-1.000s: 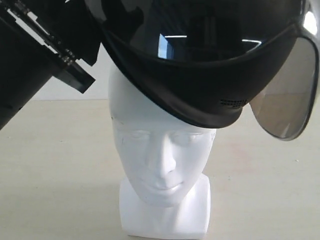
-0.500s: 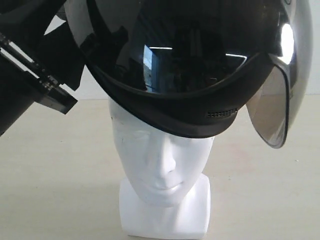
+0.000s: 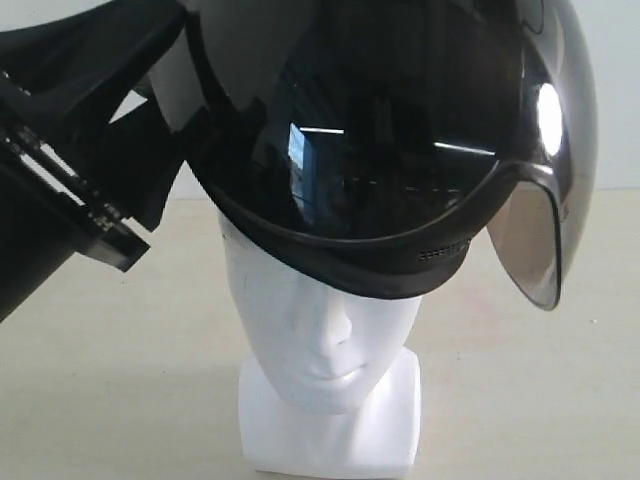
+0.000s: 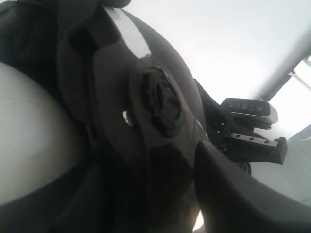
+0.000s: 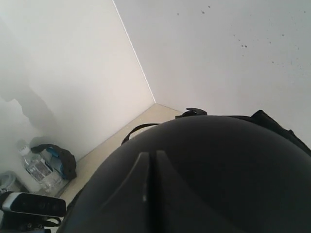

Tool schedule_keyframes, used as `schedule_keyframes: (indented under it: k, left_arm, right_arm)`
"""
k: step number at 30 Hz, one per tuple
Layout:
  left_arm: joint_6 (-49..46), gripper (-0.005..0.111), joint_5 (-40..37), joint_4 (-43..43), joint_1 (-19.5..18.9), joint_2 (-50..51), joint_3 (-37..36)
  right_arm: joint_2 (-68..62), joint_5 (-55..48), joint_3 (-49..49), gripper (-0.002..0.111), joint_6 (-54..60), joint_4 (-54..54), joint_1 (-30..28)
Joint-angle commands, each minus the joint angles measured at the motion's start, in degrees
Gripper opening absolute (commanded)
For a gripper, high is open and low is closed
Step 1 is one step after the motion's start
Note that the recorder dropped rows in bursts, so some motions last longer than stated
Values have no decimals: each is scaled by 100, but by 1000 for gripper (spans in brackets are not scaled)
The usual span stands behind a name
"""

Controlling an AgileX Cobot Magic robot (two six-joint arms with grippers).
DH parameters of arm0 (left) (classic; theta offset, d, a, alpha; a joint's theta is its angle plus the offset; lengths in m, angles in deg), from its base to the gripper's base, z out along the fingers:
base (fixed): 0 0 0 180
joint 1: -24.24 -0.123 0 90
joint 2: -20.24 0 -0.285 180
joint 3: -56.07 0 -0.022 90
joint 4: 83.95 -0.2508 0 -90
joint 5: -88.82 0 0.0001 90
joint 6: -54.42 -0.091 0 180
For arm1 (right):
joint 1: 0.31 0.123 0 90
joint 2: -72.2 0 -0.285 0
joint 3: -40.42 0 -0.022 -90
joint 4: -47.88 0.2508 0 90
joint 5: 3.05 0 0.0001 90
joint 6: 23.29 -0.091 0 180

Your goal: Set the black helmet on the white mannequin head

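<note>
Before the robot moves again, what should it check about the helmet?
1. Helmet on the white head: ok, it covers the top.
2. Helmet straight: not ok, its rim slants across the forehead.
3. Visor over the face: not ok, it hangs off to one side.
4. Head standing upright on the table: ok.
5. Left hand let go: not ok, it is still at the helmet's edge.
6. Right hand clear: not ok, it is still at the helmet.

The left claw [image 3: 125,140], at nine o'clock, is matte black and blocky, with a pale-edged rail [image 3: 62,180] dotted with small screws.
</note>
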Motion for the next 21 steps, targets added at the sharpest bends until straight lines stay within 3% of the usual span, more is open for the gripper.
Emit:
schedule_keyframes:
  k: [1, 14, 21]
  left_arm:
    - [-556, 4, 656, 662, -53, -190, -130]
    - [-633, 4, 656, 1113, -53, -190, -654]
    - [-633, 4, 656, 692, -53, -190, -746]
  right_arm:
    - [-178, -606, -142, 0, -118, -582, 40]
    - [-517, -882, -142, 0, -247, -801, 40]
    - [-517, -1011, -290, 0, -294, -882, 40]
